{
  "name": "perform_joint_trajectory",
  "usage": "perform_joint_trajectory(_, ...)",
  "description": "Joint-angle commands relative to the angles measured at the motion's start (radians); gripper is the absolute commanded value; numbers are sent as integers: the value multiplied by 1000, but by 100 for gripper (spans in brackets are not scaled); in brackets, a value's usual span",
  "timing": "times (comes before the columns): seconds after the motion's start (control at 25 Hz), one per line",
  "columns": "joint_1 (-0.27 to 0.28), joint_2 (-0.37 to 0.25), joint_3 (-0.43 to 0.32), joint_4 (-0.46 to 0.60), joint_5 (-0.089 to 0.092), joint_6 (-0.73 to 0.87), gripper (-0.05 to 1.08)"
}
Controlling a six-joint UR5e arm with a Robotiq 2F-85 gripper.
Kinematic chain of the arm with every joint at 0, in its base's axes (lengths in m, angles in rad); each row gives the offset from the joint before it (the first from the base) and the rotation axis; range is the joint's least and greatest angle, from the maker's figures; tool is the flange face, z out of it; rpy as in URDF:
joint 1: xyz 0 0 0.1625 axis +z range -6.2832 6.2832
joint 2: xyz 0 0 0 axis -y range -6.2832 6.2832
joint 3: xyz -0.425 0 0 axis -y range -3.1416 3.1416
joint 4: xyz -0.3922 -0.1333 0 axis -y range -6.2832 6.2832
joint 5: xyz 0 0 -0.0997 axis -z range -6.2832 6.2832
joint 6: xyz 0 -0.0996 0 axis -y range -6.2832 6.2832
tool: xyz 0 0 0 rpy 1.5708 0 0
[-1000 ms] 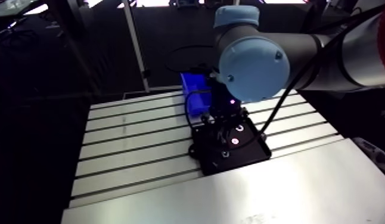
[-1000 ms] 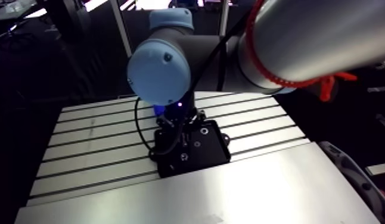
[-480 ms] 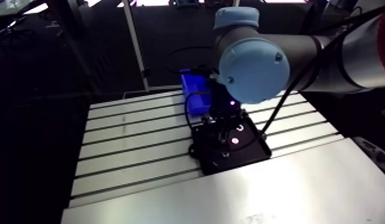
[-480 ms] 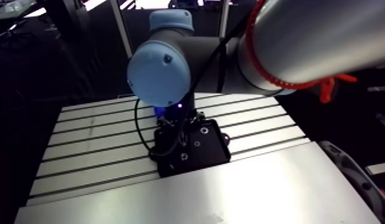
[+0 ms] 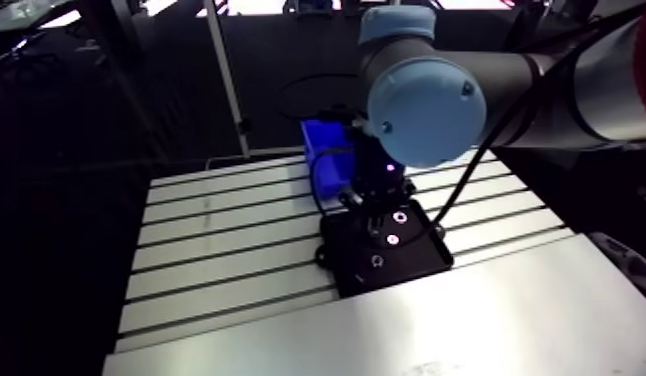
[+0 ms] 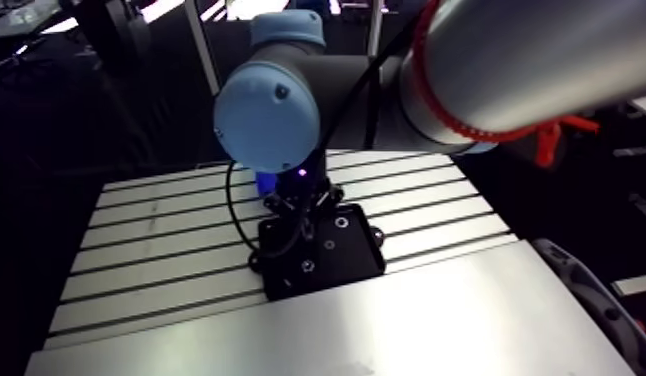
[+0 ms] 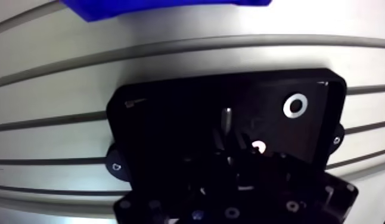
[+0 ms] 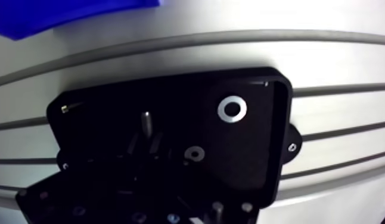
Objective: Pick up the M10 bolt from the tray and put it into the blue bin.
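We see the M10 bolt (image 7: 227, 117) as a short grey cylinder standing upright in the black tray (image 7: 165, 128), near its middle and just ahead of the tool (image 5: 370, 208), which hangs low over the tray. The tool shows dark against the dark tray, so we cannot tell whether it is released or clenched, nor whether it touches the bolt. Beside the bolt in the same tray we find a large washer (image 7: 295, 106) towards one corner and a smaller washer (image 7: 258, 146) closer to the tool. The tray sits flat on the slotted tabletop (image 7: 52, 89). Beyond the tray, apart from it, stands the blue bin (image 7: 165, 6).
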Motion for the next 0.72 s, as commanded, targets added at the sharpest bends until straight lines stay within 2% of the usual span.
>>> perform_joint_trajectory(0.04, -3, -52, -20, 47, -27, -1, 97)
perform_joint_trajectory(0.2, -1, -95, -37, 113, -21, -1, 100)
perform_joint_trajectory(0.44, 0, -144, -73, 223, -28, -1, 102)
perform_joint_trajectory(0.72, 2, -213, -106, 280, -25, -27, 102)
